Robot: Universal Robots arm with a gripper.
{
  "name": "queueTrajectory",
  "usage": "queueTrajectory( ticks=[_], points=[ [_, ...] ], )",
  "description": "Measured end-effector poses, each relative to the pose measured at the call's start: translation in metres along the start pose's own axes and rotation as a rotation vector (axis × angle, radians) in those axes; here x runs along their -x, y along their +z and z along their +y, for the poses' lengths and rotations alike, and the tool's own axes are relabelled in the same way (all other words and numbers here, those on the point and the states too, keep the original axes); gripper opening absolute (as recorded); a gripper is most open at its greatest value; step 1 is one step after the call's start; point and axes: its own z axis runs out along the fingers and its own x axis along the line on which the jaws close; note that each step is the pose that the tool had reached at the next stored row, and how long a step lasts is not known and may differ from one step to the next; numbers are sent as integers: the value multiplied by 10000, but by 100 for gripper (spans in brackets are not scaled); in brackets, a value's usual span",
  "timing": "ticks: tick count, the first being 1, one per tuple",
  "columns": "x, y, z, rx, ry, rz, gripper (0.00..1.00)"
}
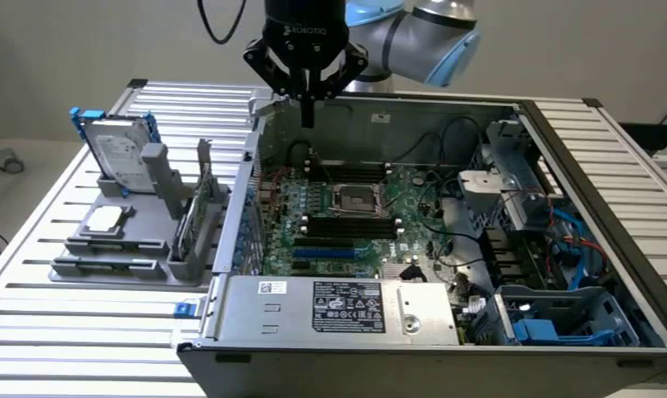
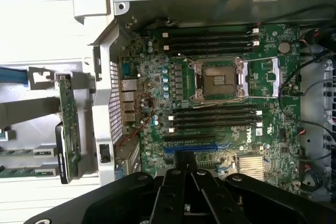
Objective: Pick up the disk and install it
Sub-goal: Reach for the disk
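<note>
Overhead, the hand [image 1: 307,114] clenched and empty near the rim of the open case [image 1: 445,101], the disk [image 1: 121,153] well apart, upright.

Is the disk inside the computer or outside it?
Outside. The disk stands on edge in the grey holder on the exterior view's left, beside the open computer case, apart from the gripper.

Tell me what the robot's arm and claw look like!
The arm is made of round silver-grey tubes with light blue caps at the joints. The gripper is black, narrowing towards its tip, with white letters spelling ROBOTIQ near the top. A thin black cable loops beside it.
</note>
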Motion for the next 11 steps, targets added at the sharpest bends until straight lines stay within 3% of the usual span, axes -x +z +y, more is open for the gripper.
queueTrajectory(
  ticks=[3, 11],
  points=[
    [-39, -1, -2, -15, 2, 0, 11],
    [-406, 10, 19, -33, 0, 15, 11]
  ],
)
